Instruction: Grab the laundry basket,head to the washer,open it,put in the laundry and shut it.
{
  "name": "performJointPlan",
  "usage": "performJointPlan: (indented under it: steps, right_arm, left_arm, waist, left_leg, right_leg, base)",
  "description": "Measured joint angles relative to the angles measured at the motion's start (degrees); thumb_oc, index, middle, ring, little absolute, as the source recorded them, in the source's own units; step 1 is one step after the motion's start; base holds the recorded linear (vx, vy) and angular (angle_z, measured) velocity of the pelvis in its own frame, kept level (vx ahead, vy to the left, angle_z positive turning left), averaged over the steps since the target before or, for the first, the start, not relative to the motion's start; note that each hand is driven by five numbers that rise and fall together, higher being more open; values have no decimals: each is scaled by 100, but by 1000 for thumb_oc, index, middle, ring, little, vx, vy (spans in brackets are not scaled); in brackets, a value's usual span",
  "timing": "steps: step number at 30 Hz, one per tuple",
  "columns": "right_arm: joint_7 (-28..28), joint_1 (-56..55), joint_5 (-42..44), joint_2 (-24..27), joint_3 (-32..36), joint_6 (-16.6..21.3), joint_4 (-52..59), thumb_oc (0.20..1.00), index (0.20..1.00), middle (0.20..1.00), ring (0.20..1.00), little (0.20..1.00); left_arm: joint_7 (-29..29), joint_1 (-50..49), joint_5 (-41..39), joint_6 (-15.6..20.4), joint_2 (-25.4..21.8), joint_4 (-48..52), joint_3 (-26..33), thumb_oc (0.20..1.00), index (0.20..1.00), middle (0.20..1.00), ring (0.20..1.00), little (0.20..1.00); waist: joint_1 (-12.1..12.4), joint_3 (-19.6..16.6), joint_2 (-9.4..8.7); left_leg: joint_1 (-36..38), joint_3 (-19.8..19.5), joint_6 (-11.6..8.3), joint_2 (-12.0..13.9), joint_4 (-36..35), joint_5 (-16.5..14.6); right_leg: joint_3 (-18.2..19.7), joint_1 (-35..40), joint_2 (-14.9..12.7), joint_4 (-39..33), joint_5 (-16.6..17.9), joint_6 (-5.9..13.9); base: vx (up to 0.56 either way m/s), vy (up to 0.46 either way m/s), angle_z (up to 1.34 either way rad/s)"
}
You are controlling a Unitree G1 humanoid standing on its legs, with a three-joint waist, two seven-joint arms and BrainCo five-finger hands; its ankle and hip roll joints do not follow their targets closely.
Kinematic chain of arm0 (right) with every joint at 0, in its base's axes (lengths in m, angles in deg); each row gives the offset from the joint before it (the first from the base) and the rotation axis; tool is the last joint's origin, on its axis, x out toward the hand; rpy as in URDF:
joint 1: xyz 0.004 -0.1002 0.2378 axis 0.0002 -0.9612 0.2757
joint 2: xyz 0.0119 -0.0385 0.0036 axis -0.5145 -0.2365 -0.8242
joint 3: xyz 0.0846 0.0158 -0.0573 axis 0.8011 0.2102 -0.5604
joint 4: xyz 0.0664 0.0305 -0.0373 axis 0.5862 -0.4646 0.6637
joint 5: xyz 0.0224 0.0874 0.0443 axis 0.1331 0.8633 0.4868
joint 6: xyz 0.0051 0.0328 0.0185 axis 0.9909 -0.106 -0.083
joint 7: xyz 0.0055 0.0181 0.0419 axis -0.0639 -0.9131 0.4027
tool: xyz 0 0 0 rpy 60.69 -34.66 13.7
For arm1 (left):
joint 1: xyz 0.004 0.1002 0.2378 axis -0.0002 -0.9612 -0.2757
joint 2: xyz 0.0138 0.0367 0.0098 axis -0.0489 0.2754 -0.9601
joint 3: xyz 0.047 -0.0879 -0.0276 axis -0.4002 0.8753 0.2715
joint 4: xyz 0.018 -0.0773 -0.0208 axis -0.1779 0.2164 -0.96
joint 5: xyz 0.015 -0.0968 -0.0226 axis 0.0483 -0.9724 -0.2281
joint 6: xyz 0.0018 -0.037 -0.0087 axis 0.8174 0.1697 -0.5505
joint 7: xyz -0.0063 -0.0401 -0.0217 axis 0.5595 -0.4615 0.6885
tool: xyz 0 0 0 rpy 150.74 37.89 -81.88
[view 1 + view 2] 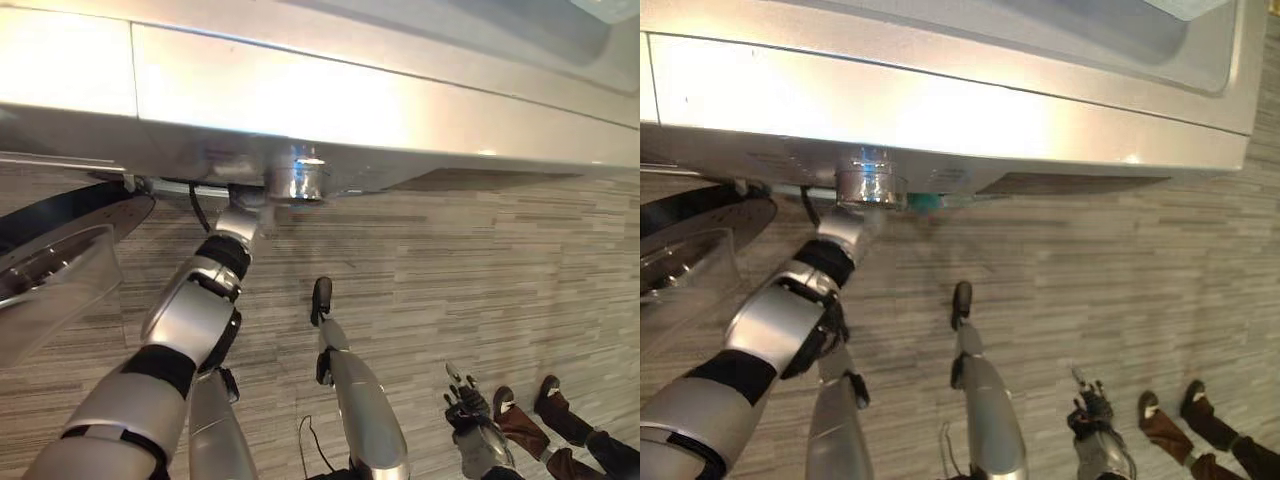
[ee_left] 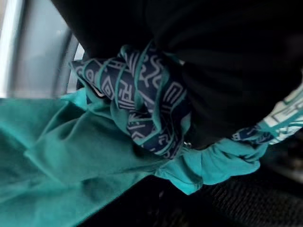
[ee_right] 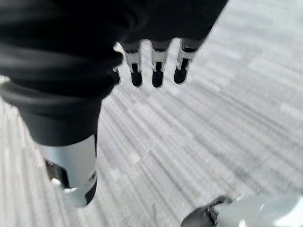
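Your left hand reached to washer's door opening, fingers hidden in teal laundry, grip unclear; right hand hung relaxed, fingers straight.

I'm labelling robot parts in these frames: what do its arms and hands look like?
Both arms are silver-grey rounded shells with black bands at the joints, as on the left arm. The right hand has silver fingers with dark tips below a dark ribbed cover; it also shows in the eye views.
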Motion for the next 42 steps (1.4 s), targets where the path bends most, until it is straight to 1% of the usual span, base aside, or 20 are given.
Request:
performJointPlan:
  steps: [2, 5, 8, 12, 13, 14, 16, 18, 19, 21, 23, 24, 26, 27, 30, 33, 36, 38, 41, 42]
  right_arm:
    - [12, 209, 1, -36, -64, -10, 415, 1000, 1000, 1000, 1000, 1000]
    - [4, 386, 2, -57, -264, -3, 858, 1000, 1000, 1000, 1000, 1000]
    - [8, 614, -3, -156, -286, 50, 1278, 1000, 1000, 1000, 1000, 1000]
    - [8, 692, -2, -150, -246, 72, 1636, 1000, 1000, 1000, 1000, 1000]
    - [3, 665, -4, -146, -246, 68, 1737, 1000, 1000, 1000, 1000, 1000]
    - [-5, 577, -4, -144, -245, 55, 1954, 1000, 1000, 1000, 1000, 1000]
    - [7, 491, -37, -143, -228, 16, 2028, 1000, 1000, 1000, 1000, 1000]
    - [15, 426, -111, -139, -165, -59, 2005, 1000, 1000, 1000, 1000, 1000]
    - [27, 368, -112, -134, -155, -92, 2039, 1000, 1000, 1000, 1000, 1000]
    - [75, 300, -111, -97, -93, -119, 2065, 1000, 1000, 1000, 1000, 1000]
    - [148, 311, -111, -7, -96, -190, 2006, 1000, 1000, 1000, 1000, 1000]
    - [225, 310, -111, 69, -109, -201, 1892, 1000, 1000, 1000, 1000, 1000]
    - [296, 300, -113, 225, -287, -235, 1780, 1000, 1000, 1000, 1000, 1000]
    - [314, 275, -114, 266, -281, -237, 1755, 1000, 1000, 1000, 1000, 1000]
    - [413, 248, -120, 354, -449, -213, 1748, 1000, 1000, 1000, 1000, 1000]
    - [488, 249, -146, 344, -674, -193, 1770, 1000, 1000, 1000, 1000, 1000]
    - [559, 227, -326, 328, -943, -151, 1783, 1000, 1000, 1000, 1000, 1000]
    - [596, 214, -351, 319, -933, -146, 1744, 1000, 1000, 1000, 1000, 1000]
    - [642, 159, -376, 303, -887, -28, 1740, 1000, 1000, 1000, 1000, 1000]
    - [643, 104, -385, 263, -792, -27, 1711, 1000, 1000, 1000, 1000, 1000]
  left_arm:
    - [-4, 505, -210, 58, -362, -30, -55, 200, 200, 200, 200, 200]
    - [16, 650, -525, 138, -369, -28, -28, 200, 200, 200, 200, 200]
    - [72, 886, -1335, 211, -365, -20, 20, 200, 200, 200, 200, 200]
    - [180, 1135, -2769, 840, -339, 574, 55, 200, 200, 200, 200, 200]
    - [188, 1157, -3131, 905, -345, 841, 166, 564, 564, 564, 564, 564]
    - [214, 1153, -3519, 1155, -390, 1354, 177, 1000, 1000, 1000, 1000, 1000]
    - [367, 1144, -3829, 1294, -550, 1684, -31, 1000, 1000, 1000, 1000, 1000]
    - [443, 1120, -3833, 1292, -584, 1681, -141, 1000, 1000, 1000, 1000, 1000]
    - [491, 1140, -3768, 1195, -657, 1556, -301, 1000, 1000, 1000, 1000, 1000]
    - [672, 1420, -3207, 770, -933, 689, -960, 1000, 1000, 1000, 1000, 1000]
    - [673, 1515, -2604, 540, -954, 205, -1043, 1000, 1000, 1000, 1000, 1000]
    - [719, 1650, -1509, 223, -970, -542, -1716, 1000, 1000, 1000, 1000, 1000]
    - [680, 1660, -185, -276, -978, -931, -2239, 1000, 1000, 1000, 1000, 1000]
    - [669, 1655, 384, -476, -975, -928, -2343, 1000, 1000, 1000, 1000, 1000]
    - [514, 1674, 1967, -750, -995, -912, -2764, 1000, 1000, 1000, 1000, 1000]
    - [314, 1647, 3182, -1021, -947, -807, -2986, 1000, 1000, 1000, 1000, 1000]
    - [18, 1414, 4417, -1316, -1058, -374, -3372, 1000, 1000, 1000, 1000, 1000]
    - [-48, 1185, 4864, -1362, -1080, -164, -3359, 1000, 1000, 1000, 1000, 1000]
    - [-92, 859, 5073, -1384, -1070, 59, -3190, 1000, 1000, 1000, 1000, 1000]
    - [-83, 638, 5094, -1379, -1091, 417, -2881, 1000, 1000, 1000, 1000, 1000]
  waist:
    - [-11, -3, 9]
    - [-12, -2, 14]
    - [19, -8, 29]
    - [-1, -12, 50]
    - [-6, -9, 54]
    - [-20, -6, 58]
    - [-16, 7, 79]
    - [1, -1, 112]
    - [12, -2, 149]
    - [26, -6, 238]
    - [25, 7, 353]
    - [27, 22, 394]
    - [46, 25, 407]
    - [67, 27, 411]
    - [144, 27, 412]
    - [165, 27, 412]
    - [190, 29, 414]
    - [217, 27, 416]
    - [214, 17, 427]
    - [234, 26, 441]
  left_leg:
    - [-300, 5, 13, 4, 6, 65]
    - [-462, -6, 20, 5, 4, 98]
    - [-619, -14, 20, 1, -3, 118]
    - [-956, -46, 33, 0, -7, 178]
    - [-1014, -27, 37, 0, -12, 189]
    - [-1119, -29, 44, -1, -21, 208]
    - [-1191, -60, 41, -2, -29, 214]
    - [-1191, -66, 25, -4, -23, 228]
    - [-1191, -77, 21, -3, -27, 233]
    - [-1193, -76, 19, -6, 4, 239]
    - [-1192, -98, 18, -2, -21, 239]
    - [-1198, -90, 20, -2, -1, 276]
    - [-1200, -94, 32, 8, 1, 297]
    - [-1200, -91, 47, 10, 1, 312]
    - [-1198, -101, 48, 7, -1, 314]
    - [-1181, -126, 64, -17, 4, 327]
    - [-990, -127, 65, -55, -4, 328]
    - [-812, -117, 66, -79, -22, 327]
    - [-703, -125, 66, -72, -30, 324]
    - [-649, -115, 67, -76, -31, 325]
  right_leg:
    - [19, -308, 3, 0, 71, -21]
    - [16, -474, 5, 0, 90, -32]
    - [16, -631, 3, 0, 103, -38]
    - [16, -961, 4, 1, 150, -37]
    - [17, -1019, 3, 1, 162, -35]
    - [19, -1125, 3, 1, 177, -40]
    - [23, -1197, 2, 1, 184, -38]
    - [9, -1195, 2, 2, 186, -40]
    - [8, -1192, 5, 3, 182, -37]
    - [3, -1179, -3, 3, 185, -40]
    - [4, -1183, 6, 1, 180, -34]
    - [7, -1186, 5, 1, 188, -42]
    - [0, -1186, 21, 2, 197, -54]
    - [1, -1185, 21, 2, 197, -55]
    - [-11, -1172, 20, 2, 204, -57]
    - [-50, -1107, -1, 3, 213, -54]
    - [-84, -904, -38, 3, 210, -50]
    - [-81, -733, -59, 2, 183, -14]
    - [-91, -605, -45, 2, 154, 22]
    - [-77, -562, -49, 2, 163, 13]
  base:
    - [19, -38, -4]
    - [12, -3, 1]
    - [46, -13, 1]
    - [45, -12, 0]
    - [51, -5, -1]
    - [119, -9, -1]
    - [66, -6, -1]
    - [0, 0, 0]
    - [0, 0, 0]
    - [32, 4, 1]
    - [-111, 17, -1]
    - [-107, 8, -2]
    - [0, 0, 0]
    - [0, 0, 0]
    - [-4, -9, 1]
    - [-22, -9, 7]
    - [-19, 21, 6]
    - [0, 0, 0]
    - [-5, 10, 0]
    - [0, 0, 0]
